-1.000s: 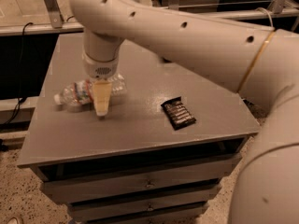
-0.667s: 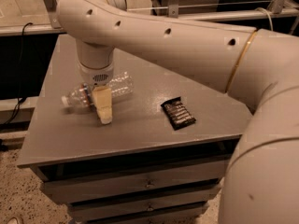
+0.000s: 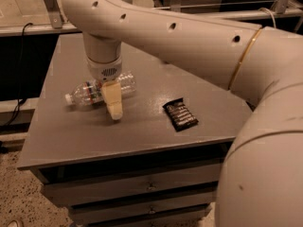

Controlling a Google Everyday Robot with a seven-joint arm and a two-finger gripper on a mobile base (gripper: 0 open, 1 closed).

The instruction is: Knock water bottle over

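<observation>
Your water bottle [image 3: 87, 92] lies on its side on the left half of the counter [image 3: 71, 136]. Its long axis runs roughly left to right, with the white cap at the left end and the base angled slightly toward the back. The end effector [image 3: 116, 113] points straight down just in front of the bottle's middle and overlaps it in view, so you cannot tell whether the two touch, but it is released. Judged from how the bottle lies, the knock looks done. A flat black snack packet [image 3: 180, 115] lies well apart to the right, out of the way, and the arm [image 3: 189, 37] stretches across above the counter's rear.
</observation>
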